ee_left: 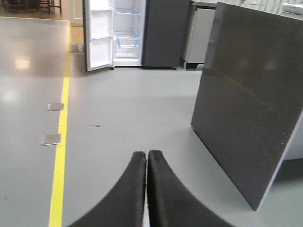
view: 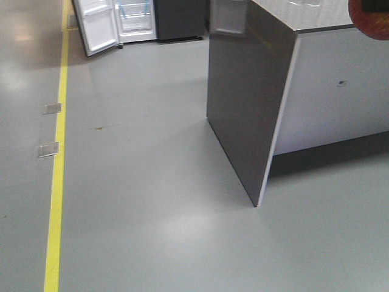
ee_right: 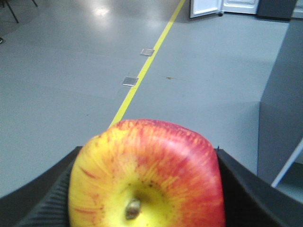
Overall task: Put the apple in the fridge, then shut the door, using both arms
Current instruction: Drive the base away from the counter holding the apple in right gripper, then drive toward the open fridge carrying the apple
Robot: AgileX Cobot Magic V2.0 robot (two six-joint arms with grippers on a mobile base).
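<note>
The apple, red with yellow patches and its stem dimple facing the camera, fills the lower middle of the right wrist view. My right gripper is shut on it, a black finger on each side. A red round edge at the top right of the front view looks like the same apple. My left gripper is shut and empty above the floor. The fridge stands far ahead, its white inside showing blue tape strips. Its door hangs open to the left. Fridge and door also show in the front view.
A countertop unit with a dark side panel stands close on the right and also shows in the left wrist view. A yellow floor line runs toward the fridge, with metal floor plates beside it. Grey floor lies between.
</note>
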